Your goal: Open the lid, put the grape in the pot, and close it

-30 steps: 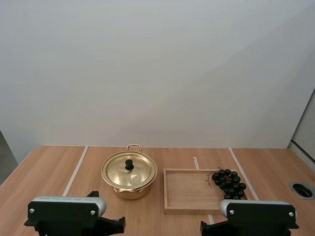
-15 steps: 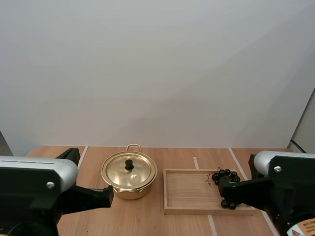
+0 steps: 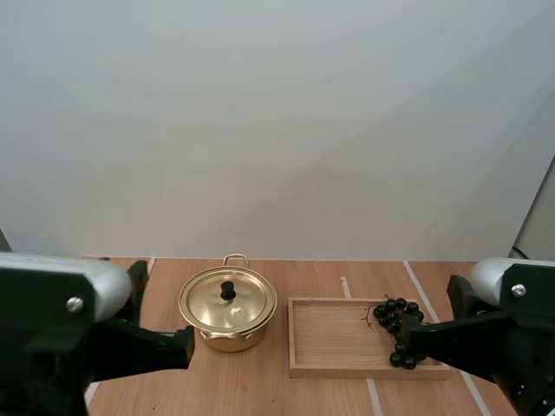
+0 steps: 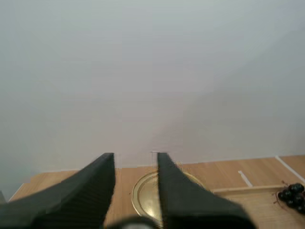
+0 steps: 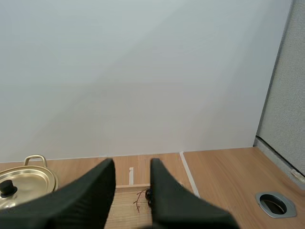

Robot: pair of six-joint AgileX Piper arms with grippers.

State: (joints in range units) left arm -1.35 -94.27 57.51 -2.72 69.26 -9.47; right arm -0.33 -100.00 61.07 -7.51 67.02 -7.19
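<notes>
A gold pot point(image 3: 227, 312) with its lid on and a black knob point(image 3: 227, 289) stands left of centre on the table. A bunch of dark grapes point(image 3: 401, 322) lies at the right end of a wooden tray point(image 3: 334, 342). My left gripper point(image 3: 186, 347) hovers just left of the pot. In the left wrist view, my left gripper point(image 4: 136, 160) is open, with the pot point(image 4: 145, 195) showing between its fingers. My right gripper point(image 3: 406, 341) overlaps the grapes' near side. In the right wrist view, my right gripper point(image 5: 132, 164) is open above the grape stem point(image 5: 142, 198).
White tape lines point(image 3: 139, 290) mark the wooden table. A round metal cable hole point(image 5: 275, 204) sits in the table to the right of the tray. A plain wall backs the table.
Both arms have risen from the near table edge and come forward. The left one now ends beside the pot, and the right one at the grapes.
</notes>
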